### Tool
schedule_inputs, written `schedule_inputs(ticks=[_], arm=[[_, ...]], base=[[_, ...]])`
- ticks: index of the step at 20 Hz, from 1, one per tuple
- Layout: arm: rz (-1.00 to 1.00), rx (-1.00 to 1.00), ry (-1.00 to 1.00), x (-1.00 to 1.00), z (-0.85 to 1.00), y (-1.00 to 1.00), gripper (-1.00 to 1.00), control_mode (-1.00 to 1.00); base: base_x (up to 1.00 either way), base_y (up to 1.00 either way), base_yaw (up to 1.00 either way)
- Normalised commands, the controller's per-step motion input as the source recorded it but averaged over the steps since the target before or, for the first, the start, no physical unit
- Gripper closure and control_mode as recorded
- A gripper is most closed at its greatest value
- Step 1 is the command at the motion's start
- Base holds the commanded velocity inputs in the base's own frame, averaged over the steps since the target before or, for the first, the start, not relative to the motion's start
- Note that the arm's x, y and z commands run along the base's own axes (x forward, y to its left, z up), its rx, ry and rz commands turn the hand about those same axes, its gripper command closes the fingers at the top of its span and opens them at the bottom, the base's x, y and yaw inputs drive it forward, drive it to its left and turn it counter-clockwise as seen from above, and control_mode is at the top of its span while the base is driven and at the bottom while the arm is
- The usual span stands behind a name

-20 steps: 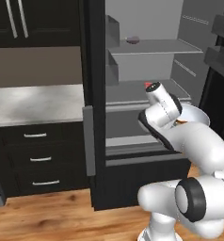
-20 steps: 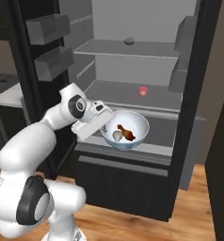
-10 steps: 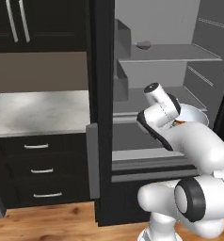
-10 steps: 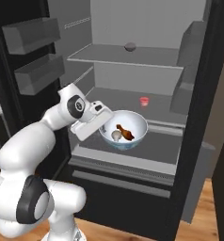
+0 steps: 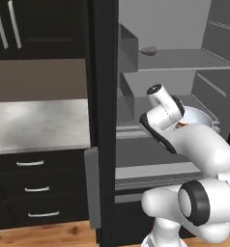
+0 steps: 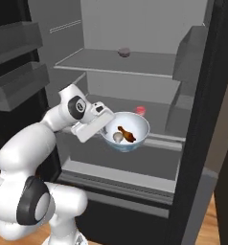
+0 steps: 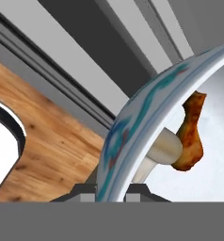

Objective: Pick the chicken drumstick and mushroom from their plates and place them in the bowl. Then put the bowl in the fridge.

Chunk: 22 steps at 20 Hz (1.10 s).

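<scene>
My gripper [image 6: 106, 125] is shut on the near rim of the bowl [image 6: 135, 125], white inside with a blue-grey pattern outside. It holds the bowl, slightly tilted, in the mouth of the open fridge [image 6: 135, 24], just in front of a middle shelf. The reddish-brown chicken drumstick [image 6: 127, 134] and the tan mushroom [image 6: 118, 137] lie together in the bowl. In the hand view the gripper [image 7: 110, 192] straddles the bowl [image 7: 128, 124] rim, with the drumstick [image 7: 190, 136] and mushroom [image 7: 163, 148] just past it. From the left, my arm covers most of the bowl [image 5: 201, 116]. The plates are out of view.
A small red thing [image 6: 141, 110] sits on the shelf behind the bowl and a dark round thing [image 6: 124, 51] on the shelf above. Door bins [image 6: 15, 43] jut out at left, the black door [image 6: 207, 143] at right. A grey counter [image 5: 35, 125] with drawers stands left of the fridge.
The whole picture has shifted: the base has driven closer to the fridge, which now looks larger. The bowl stays in my gripper, nearer the shelf.
</scene>
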Motion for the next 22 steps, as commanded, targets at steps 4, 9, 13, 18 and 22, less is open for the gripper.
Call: schedule_inputs(ticks=[4,9,13,18,22], arm=[[0.00,0.00,0.00,0.00,0.00,0.00,1.00,1.00],[0.00,0.00,0.00,0.00,0.00,0.00,1.00,1.00],[0.00,0.00,0.00,0.00,0.00,0.00,1.00,1.00],[0.00,0.00,0.00,0.00,0.00,0.00,1.00,1.00],[0.00,0.00,0.00,0.00,0.00,0.00,1.00,1.00]], base=[[0.34,-0.27,-0.17],[0.31,-0.22,-0.23],[0.44,-0.13,-0.23],[0.51,-0.05,-0.02],[0.45,-0.18,0.00]])
